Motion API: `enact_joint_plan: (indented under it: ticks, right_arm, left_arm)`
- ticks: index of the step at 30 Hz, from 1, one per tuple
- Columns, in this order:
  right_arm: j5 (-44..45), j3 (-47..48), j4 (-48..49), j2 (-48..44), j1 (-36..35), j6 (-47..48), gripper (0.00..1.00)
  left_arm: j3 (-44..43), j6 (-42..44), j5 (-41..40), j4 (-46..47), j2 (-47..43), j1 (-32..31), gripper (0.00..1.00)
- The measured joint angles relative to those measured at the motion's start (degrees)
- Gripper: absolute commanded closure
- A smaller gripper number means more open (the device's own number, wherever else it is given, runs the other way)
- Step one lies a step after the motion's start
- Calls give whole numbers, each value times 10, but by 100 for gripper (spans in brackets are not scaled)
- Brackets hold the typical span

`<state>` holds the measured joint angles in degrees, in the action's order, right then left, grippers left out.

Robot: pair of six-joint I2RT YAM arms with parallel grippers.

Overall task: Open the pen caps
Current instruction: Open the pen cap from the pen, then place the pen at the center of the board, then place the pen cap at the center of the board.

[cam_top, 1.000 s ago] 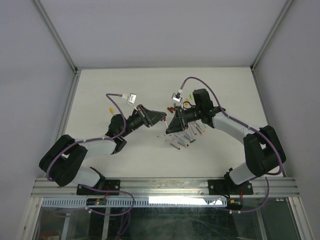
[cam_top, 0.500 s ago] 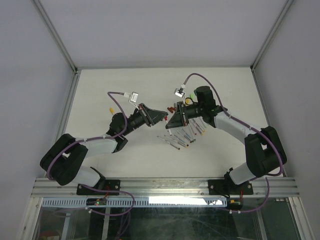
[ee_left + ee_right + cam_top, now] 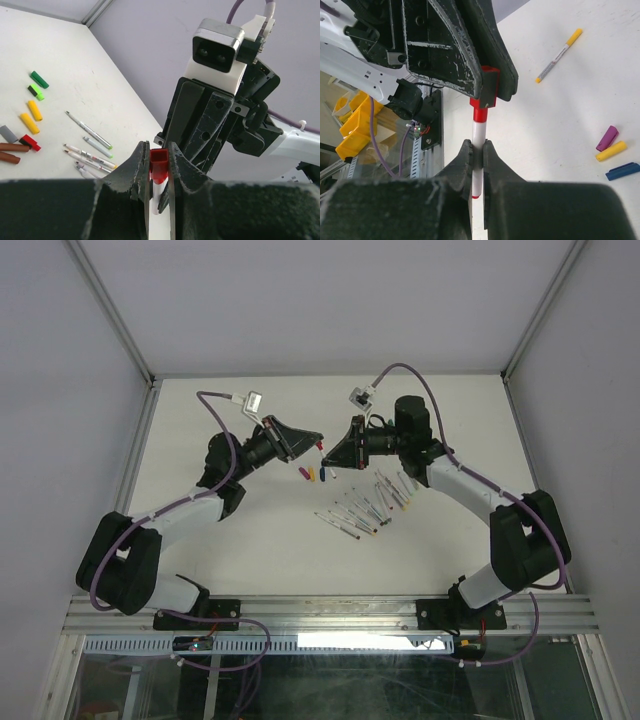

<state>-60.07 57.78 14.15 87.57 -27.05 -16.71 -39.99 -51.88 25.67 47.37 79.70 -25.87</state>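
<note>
A pen is held in the air between both grippers. My left gripper (image 3: 159,155) is shut on its red cap (image 3: 159,166). My right gripper (image 3: 478,150) is shut on its white barrel (image 3: 479,131), and the cap (image 3: 488,89) still sits on the barrel's end. From above, the left gripper (image 3: 316,443) and the right gripper (image 3: 329,451) meet tip to tip over the middle of the table. Loose pen caps lie below them: purple (image 3: 606,138), yellow (image 3: 611,150) and blue (image 3: 622,171).
Several uncapped pens (image 3: 360,510) lie in a row on the white table (image 3: 250,530) under the right arm. More loose caps, green (image 3: 39,79), yellow (image 3: 34,110) and red (image 3: 31,142), lie beside them. One yellow-capped pen (image 3: 559,55) lies apart.
The right gripper has shut on the pen barrel. Both arms have lifted and moved toward the far side with the pen between them, uncovering three caps on the table.
</note>
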Motion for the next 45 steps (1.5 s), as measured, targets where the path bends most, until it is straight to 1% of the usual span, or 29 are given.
enact_joint_plan:
  ticks: [7,9,12,14,16,19,22,27,31,35,39,45]
  right_arm:
    - [14,12,-5,20,-13,10,100]
    - [-6,14,-43,25,-21,23,100]
    - [-39,-5,-125,46,-49,36,100]
    - [-52,-12,-161,64,-66,42,100]
    - [-56,-14,-190,71,-70,47,100]
    - [-47,-11,-227,71,-70,76,100]
    - [24,8,-294,71,-82,133,100]
    - [169,64,-394,77,-142,218,100]
    - [266,92,-440,97,-195,261,100]
    - [340,98,-474,133,-233,285,100]
    - [403,99,-499,166,-255,300,96]
    - [458,104,-511,174,-263,309,85]
  left_arm:
    - [0,9,5,-30,-8,14,100]
    - [-10,21,-45,-25,-16,29,100]
    - [-73,50,-140,-7,-36,86,100]
    - [-104,68,-187,11,-59,102,100]
    - [-116,86,-212,27,-86,101,100]
    - [-115,102,-229,37,-122,100,100]
    - [-84,107,-232,31,-150,101,100]
    - [37,90,-232,-25,-193,101,100]
    - [137,52,-233,-106,-215,101,100]
    - [198,-7,-239,-174,-219,100,100]
    - [209,-48,-245,-218,-182,82,100]
    - [168,-67,-262,-258,-86,42,100]
